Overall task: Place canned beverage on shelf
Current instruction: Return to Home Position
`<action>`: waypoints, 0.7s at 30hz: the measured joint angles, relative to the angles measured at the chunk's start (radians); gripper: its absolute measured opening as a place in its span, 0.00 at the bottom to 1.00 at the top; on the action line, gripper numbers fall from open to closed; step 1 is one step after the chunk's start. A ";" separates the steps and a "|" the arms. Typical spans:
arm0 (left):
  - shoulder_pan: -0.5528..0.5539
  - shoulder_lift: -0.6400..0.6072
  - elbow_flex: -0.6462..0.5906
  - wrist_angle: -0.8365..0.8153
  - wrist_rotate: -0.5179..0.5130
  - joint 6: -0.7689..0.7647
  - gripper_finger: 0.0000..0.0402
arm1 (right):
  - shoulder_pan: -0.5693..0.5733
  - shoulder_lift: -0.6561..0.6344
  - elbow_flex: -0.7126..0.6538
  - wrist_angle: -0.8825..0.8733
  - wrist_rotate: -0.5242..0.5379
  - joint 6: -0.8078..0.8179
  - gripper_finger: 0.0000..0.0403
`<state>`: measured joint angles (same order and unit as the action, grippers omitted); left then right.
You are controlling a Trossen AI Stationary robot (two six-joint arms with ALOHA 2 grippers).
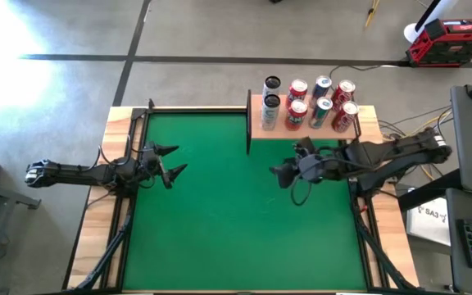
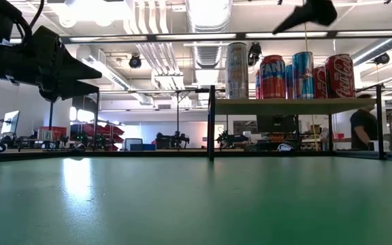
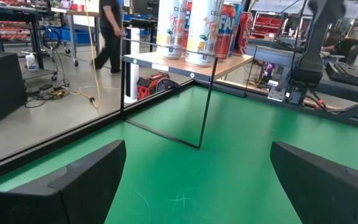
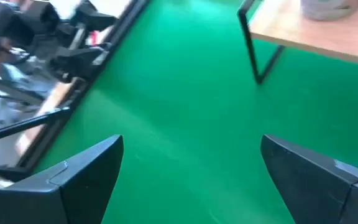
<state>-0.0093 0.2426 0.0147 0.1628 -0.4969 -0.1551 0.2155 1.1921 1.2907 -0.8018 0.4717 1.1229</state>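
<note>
The shelf [image 1: 260,123], a small light-wood board on thin black rails, stands at the green mat's far right; it also shows in the low view [image 2: 291,103] and the left wrist view [image 3: 185,62]. Several cans [image 1: 310,105] stand upright on it on their bases: two tall pale ones and red and blue ones [image 2: 298,75]. My right gripper [image 1: 289,161] is open and empty over the mat, just near of the shelf. My left gripper [image 1: 169,161] is open and empty at the mat's left edge.
The green mat [image 1: 244,213] lies bare between the two grippers and toward the near edge. A black rail frame [image 1: 138,115] runs around the mat. A red toolbox [image 1: 451,39] stands on the floor beyond the table. A person [image 3: 110,31] walks in the room behind.
</note>
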 joint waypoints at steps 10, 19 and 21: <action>0.000 0.000 0.000 0.000 0.000 0.000 0.96 | 0.003 -0.270 -0.517 0.498 -0.150 -0.220 0.92; 0.000 0.000 0.000 0.000 0.000 0.000 0.96 | 0.002 -0.408 -0.920 1.043 -0.143 -0.548 0.92; 0.000 0.000 0.000 0.000 0.000 0.000 0.96 | 0.000 -0.404 -0.981 1.144 -0.128 -0.575 0.92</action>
<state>-0.0093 0.2426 0.0147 0.1627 -0.4971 -0.1551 0.2153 0.7878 0.3101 0.3421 0.3440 0.5482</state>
